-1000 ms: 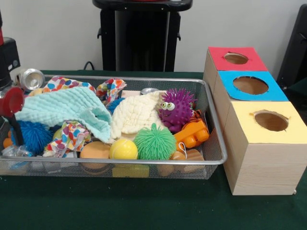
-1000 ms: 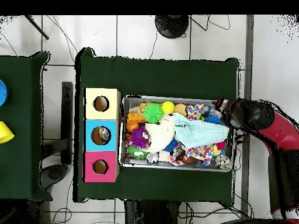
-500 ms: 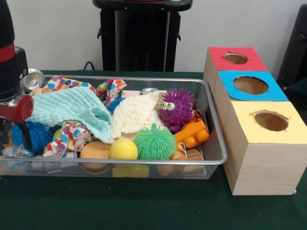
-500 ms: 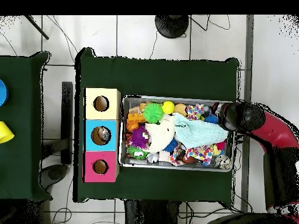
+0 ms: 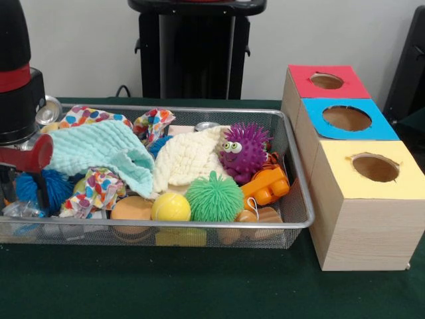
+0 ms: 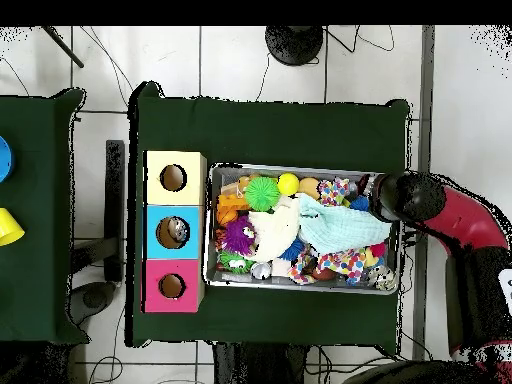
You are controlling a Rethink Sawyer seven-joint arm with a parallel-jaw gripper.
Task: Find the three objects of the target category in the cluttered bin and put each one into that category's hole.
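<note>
A wire mesh bin (image 5: 292, 219) is sitting packed with toys and cloths, a mint cloth (image 5: 99, 149) draping over the pile and likely hiding things. The gripper (image 5: 16, 143) is hovering at the bin's nine o'clock end (fingers hidden, so I cannot tell their state). Three holed boxes (image 5: 362, 199) are waiting at three o'clock; the target category is unclear.

Arm slides in over the bin's end

The arm (image 6: 415, 197) has crept further over the mesh bin (image 6: 400, 262), now above the blue spiky ball (image 5: 41, 187).
</note>
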